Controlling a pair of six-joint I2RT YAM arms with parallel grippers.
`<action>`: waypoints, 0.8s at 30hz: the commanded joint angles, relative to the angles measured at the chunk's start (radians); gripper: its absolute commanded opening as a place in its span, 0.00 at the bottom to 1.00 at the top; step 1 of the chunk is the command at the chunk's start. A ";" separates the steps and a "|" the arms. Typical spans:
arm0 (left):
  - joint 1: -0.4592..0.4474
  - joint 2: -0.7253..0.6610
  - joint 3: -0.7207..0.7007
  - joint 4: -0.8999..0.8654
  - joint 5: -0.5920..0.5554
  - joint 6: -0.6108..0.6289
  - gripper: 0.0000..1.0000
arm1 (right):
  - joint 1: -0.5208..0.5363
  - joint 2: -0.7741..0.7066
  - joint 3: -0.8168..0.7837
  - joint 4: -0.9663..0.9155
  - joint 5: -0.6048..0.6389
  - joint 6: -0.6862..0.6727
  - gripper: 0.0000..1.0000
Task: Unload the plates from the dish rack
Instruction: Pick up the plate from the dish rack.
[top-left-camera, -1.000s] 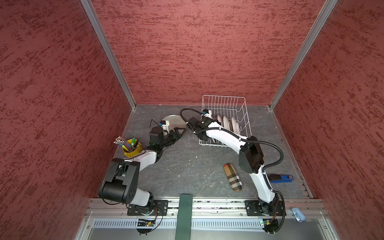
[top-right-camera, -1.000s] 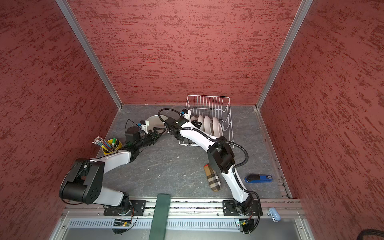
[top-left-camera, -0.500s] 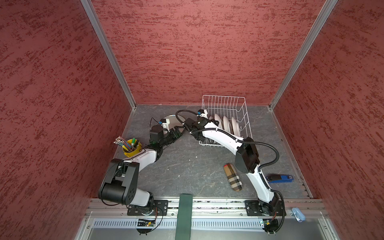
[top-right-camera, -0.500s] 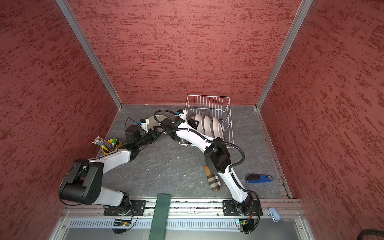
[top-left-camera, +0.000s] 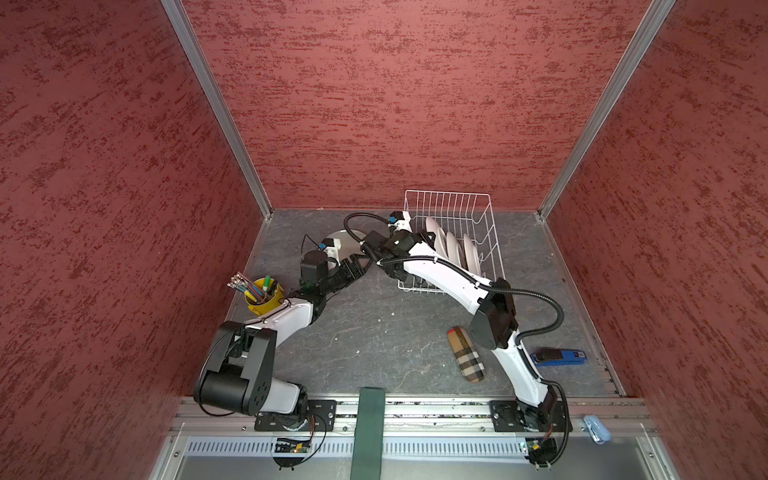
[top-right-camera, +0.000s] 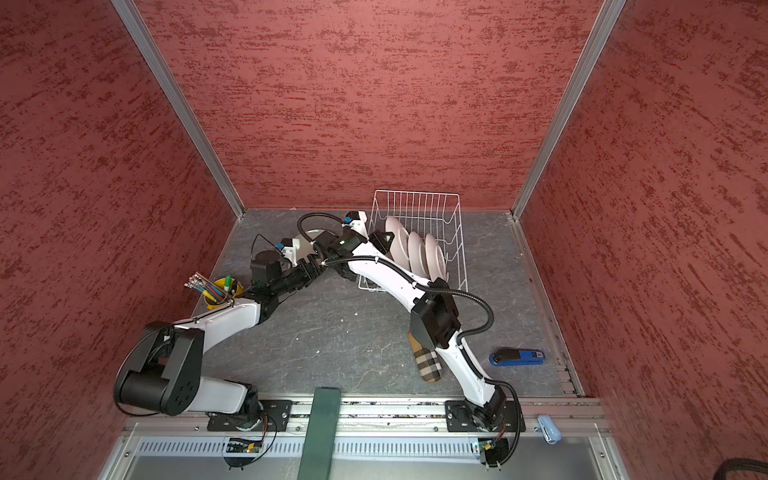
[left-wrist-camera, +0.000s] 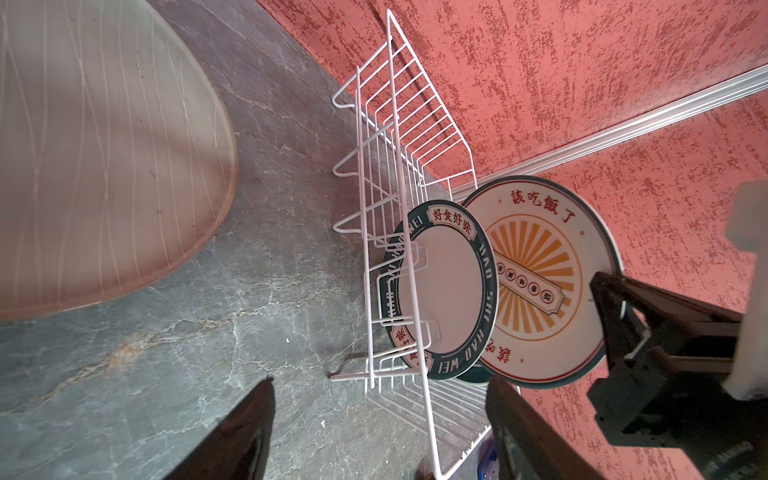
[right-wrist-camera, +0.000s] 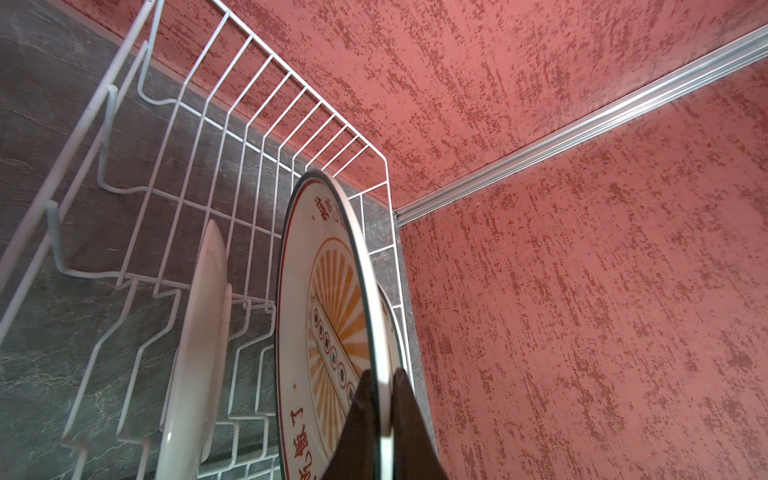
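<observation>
The right arm has drawn further in over the grey plate (left-wrist-camera: 104, 145) since a second ago: from above it then showed only in part, and now it shows still less behind both arms. It lies flat on the table (top-left-camera: 374, 332) at about eleven o'clock from the table's middle, taking twelve as the back wall. Finding: one plate unloaded.

The dish rack (top-left-camera: 446, 192) stands at one o'clock. Both top views show at least three plates upright in it; the exact count cannot be told. The left wrist view picks out two: a green-rimmed plate (left-wrist-camera: 444, 291) among the prongs and, behind it, a sunburst plate (left-wrist-camera: 536, 286).

The right gripper (right-wrist-camera: 381, 386) is clamped on the sunburst plate's rim, which sits edge-on between its fingers. Whether that plate has cleared the prongs cannot be told. The left gripper (left-wrist-camera: 380, 386) hangs low at eleven o'clock, between the grey plate and the rack, its jaws wide apart and empty.

Assessment: early stage. The sunburst plate is gripped but not yet set down, and the other plates in the rack are untouched.
</observation>
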 joint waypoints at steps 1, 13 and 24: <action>-0.003 -0.010 0.042 -0.054 -0.003 0.036 0.80 | 0.030 -0.079 0.051 0.013 0.062 0.039 0.00; -0.017 -0.023 0.057 -0.064 -0.001 0.027 0.80 | 0.041 -0.234 -0.046 0.248 0.051 -0.060 0.00; 0.048 -0.082 0.051 0.132 0.152 -0.113 0.80 | 0.013 -0.643 -0.518 0.856 -0.242 -0.164 0.00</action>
